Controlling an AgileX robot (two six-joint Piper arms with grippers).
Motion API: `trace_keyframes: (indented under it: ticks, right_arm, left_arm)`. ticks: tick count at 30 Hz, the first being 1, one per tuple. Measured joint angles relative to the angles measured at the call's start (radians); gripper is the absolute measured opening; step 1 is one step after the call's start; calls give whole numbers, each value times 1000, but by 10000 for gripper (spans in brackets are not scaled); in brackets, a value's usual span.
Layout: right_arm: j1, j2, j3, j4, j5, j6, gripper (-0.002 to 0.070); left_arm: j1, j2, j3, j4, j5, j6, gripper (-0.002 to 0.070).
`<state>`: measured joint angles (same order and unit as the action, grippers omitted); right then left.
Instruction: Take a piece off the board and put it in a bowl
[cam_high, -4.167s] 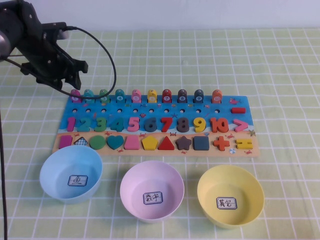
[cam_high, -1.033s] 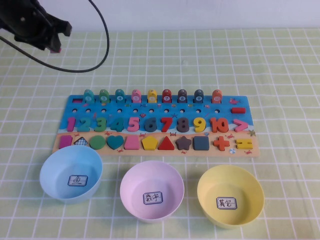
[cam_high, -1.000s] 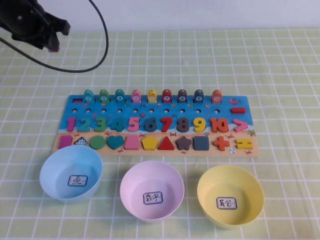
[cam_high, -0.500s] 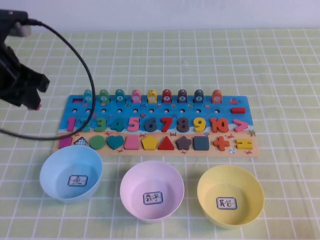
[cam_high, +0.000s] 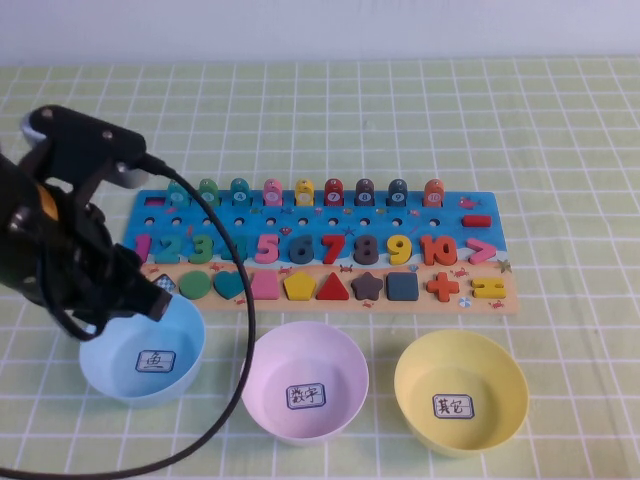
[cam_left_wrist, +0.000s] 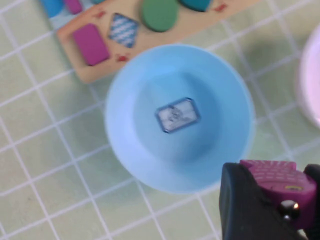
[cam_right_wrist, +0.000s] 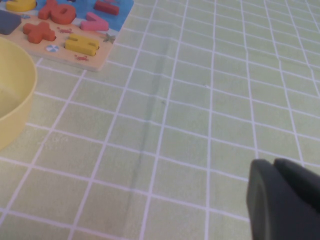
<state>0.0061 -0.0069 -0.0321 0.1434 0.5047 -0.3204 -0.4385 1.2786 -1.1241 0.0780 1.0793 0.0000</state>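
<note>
The left gripper (cam_left_wrist: 280, 192) hangs over the light blue bowl (cam_high: 110, 355), clamped on the purple fish piece (cam_left_wrist: 277, 177); only its magenta top shows between the dark fingers, the rest is hidden. It looks light, rigid and smooth, so likely slippery; a pinch across the flat sides should suit it, and a short drop should not hurt it. The bowl sits just in front of the board (cam_high: 480, 290), on a green checked cloth (cam_high: 560, 130); there is open cloth to its left and in front. The right gripper (cam_right_wrist: 282, 200) sits low over bare cloth, right of the yellow bowl (cam_right_wrist: 12, 90); it is shut.
</note>
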Motion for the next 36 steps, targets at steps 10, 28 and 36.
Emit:
trace_keyframes:
  ticks: [10, 28, 36]
  right_arm:
    - [0, 0, 0, 0, 0, 0, -17]
    - [0, 0, 0, 0, 0, 0, -17]
    - [0, 0, 0, 0, 0, 0, -17]
  left_arm:
    - [-7, 250, 58, 69, -178, -81, 194]
    - [75, 395, 58, 61, -287, -167, 194]
    - [90, 410, 58, 32, -304, -144, 194]
